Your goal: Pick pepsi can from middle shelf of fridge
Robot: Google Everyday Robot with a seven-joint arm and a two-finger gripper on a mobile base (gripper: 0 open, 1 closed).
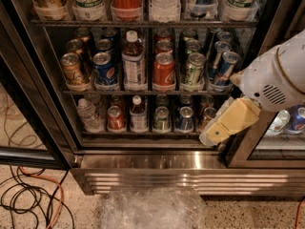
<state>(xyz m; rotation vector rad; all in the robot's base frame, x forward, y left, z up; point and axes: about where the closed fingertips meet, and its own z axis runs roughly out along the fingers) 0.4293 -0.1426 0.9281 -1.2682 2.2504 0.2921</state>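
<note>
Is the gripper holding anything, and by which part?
Nothing: the gripper is low at the right of the fridge, apart from the pepsi can standing on the middle shelf.

The pepsi can was dark blue with a red-white-blue emblem (silver on top), on the dark middle shelf. Farther along the row were a red cola can and a green can. The gripper, pale yellow under a white arm, hung at the lower right of the dark-framed fridge, whose base was ribbed steel-grey.
</note>
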